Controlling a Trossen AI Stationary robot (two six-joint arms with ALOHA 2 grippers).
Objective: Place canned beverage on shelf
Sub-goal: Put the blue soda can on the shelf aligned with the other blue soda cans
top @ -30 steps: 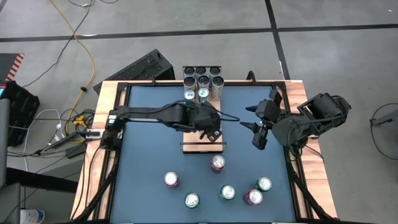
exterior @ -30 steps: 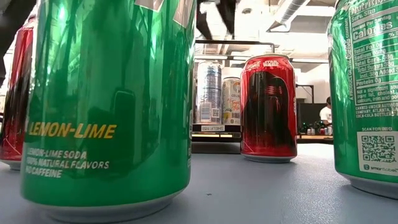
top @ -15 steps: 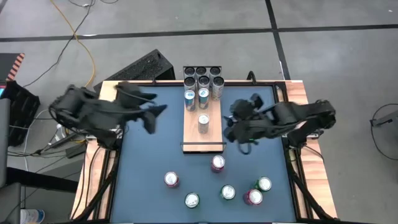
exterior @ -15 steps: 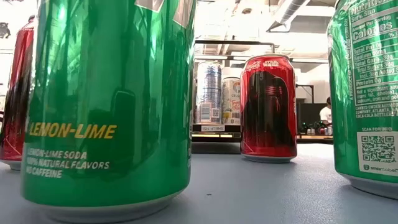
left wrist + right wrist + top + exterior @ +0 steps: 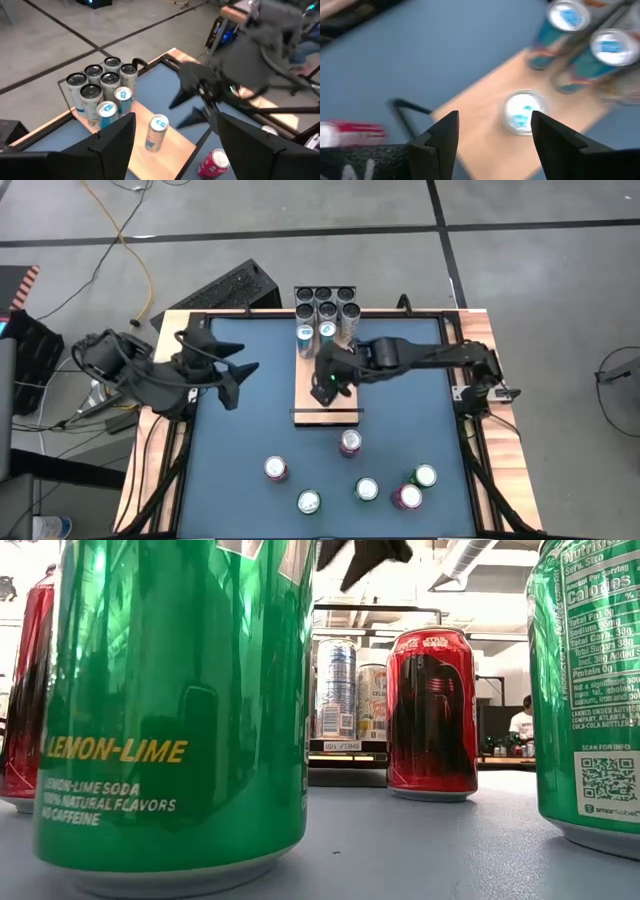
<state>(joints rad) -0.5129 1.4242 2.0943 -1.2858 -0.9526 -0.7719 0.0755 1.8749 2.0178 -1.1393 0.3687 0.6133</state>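
Seen from above, a blue table (image 5: 240, 450) holds six loose drink cans at its near edge, around six o'clock: two red ones (image 5: 349, 443), a red one beside a green one at about five o'clock (image 5: 406, 497), and several silver-topped ones (image 5: 309, 502). From table level, a big green lemon-lime can (image 5: 175, 705) fills the near view, with a red can (image 5: 431, 712) standing behind it.

Toward the centre lies the shelf (image 5: 325, 402), a pale wood plank running from the middle toward twelve o'clock, with a thin black wire rail at its near end. One silver and blue can (image 5: 157, 132) stands upright alone on the middle of the shelf. The right gripper (image 5: 327, 383) hangs directly above that can, fingers parted and holding nothing.

At nine o'clock, the left gripper (image 5: 236, 381) is drawn back near the table's edge, fingers apart and empty.

Farthest off, at twelve o'clock, more cans (image 5: 326, 308) stand packed together at the shelf's far end.
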